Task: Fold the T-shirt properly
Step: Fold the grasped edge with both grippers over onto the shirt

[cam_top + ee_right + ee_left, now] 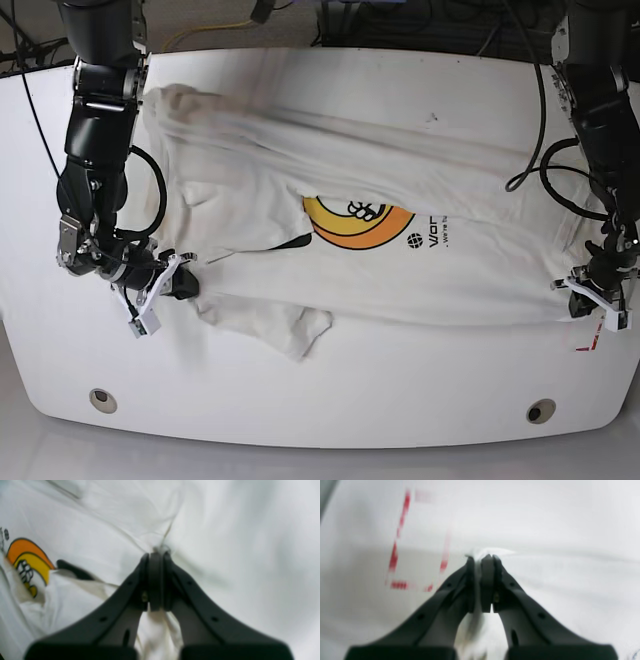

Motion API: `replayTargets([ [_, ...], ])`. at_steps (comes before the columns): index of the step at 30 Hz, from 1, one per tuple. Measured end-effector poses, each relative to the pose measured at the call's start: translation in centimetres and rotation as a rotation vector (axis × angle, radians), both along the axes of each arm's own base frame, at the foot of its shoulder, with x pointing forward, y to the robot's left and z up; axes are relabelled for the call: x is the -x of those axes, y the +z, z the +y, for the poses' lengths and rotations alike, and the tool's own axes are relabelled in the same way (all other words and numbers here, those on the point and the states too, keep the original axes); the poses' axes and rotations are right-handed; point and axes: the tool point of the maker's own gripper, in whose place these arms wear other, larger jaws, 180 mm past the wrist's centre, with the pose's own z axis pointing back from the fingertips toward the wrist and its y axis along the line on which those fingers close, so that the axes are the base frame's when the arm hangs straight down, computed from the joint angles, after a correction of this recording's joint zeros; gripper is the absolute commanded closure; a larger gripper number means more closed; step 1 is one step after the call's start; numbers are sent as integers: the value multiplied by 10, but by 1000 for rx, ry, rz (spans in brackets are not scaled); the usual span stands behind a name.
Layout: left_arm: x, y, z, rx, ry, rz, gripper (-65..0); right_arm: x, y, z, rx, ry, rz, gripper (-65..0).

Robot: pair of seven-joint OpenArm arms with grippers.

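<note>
**Inspector:** Position of the garment?

**Assistant:** The T-shirt (370,250) lies spread across the white table (330,400), rumpled, its long axis running side to side in the base view. The orange-and-black printed graphic (358,222) faces up near the middle, partly covered by a fold of cloth from the left of that view. A loose flap (300,330) sticks out toward the table's near edge.

**Inspector:** Right gripper?

**Assistant:** The right gripper (156,552) sits at the shirt's end on the base view's left, held above the table. Its jaws are pressed together with white fabric pinched between them; cloth bunches out behind the pads in the wrist view. The graphic lies off to that view's left.

**Inspector:** Left gripper?

**Assistant:** The left gripper (483,557) is at the opposite end, on the base view's right, at the shirt's edge. Its jaws are closed, with a thin strip of white cloth caught between the pads. Red dashed markings (400,555) show on the surface beside it; the picture is blurred.

**Inspector:** Relation between the two?

**Assistant:** They are well apart, one at each end, with the shirt between them.
</note>
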Motion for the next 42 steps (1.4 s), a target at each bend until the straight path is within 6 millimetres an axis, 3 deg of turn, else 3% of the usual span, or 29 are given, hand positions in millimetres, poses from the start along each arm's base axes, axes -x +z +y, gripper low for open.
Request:
replayTargets([
  [3,8,7,-8,-1,-33,0,0,-3,17,4,28,28,-33,0],
  [9,19,13,-20,-25,-91,1,0,13,25,7,100,70,-40,0],
  [15,34,3,-15,-8,-78,13,0,37,31,7,158,94,-69,0],
  [20,61,-10,7,-9,-49,43,0,73,22,-6,180,55,-51,0],
  [22,68,-16,4,-10,-77,58,0,86,20,-9,196,50,-49,0],
  [28,97,-40,-1,-29,-128,132,0,130,12,0,221,67,-35,0],
  [32,113,-40,4,-78,-136,156,0,165,-1,12,171,42,5,-5],
  [36,122,-40,-1,-100,-159,160,-33,189,-19,11,136,-14,72,-103],
  [42,132,-49,-4,-108,-174,207,-349,194,-21,5,130,-48,84,-384],
])
